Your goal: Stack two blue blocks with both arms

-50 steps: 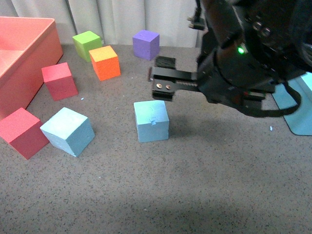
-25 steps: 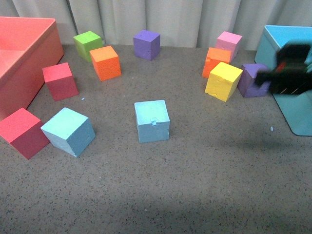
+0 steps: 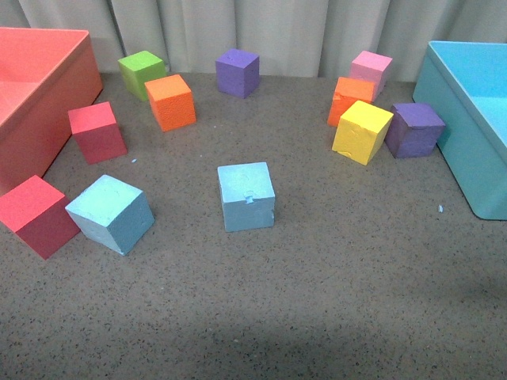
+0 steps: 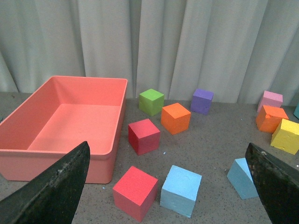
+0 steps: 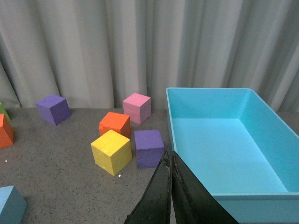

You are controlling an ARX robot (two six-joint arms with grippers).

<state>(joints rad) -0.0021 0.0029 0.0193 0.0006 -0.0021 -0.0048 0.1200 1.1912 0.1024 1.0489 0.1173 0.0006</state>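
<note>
On the left gripper [image 4: 167, 154] the jaws stand wide apart; on the right gripper [image 5: 171, 161] they are pressed together, empty. Two matte foam cubes rest well apart on the speckled grey table [image 3: 333, 301]. The dented blue block [image 3: 246, 195] sits mid-table with bare surface around. The other blue block [image 3: 110, 214], turned cornerwise, sits just beside a red cube [image 3: 36, 214].

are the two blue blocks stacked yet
No, the dented blue block and the other blue block lie apart, neither atop the other.
</note>
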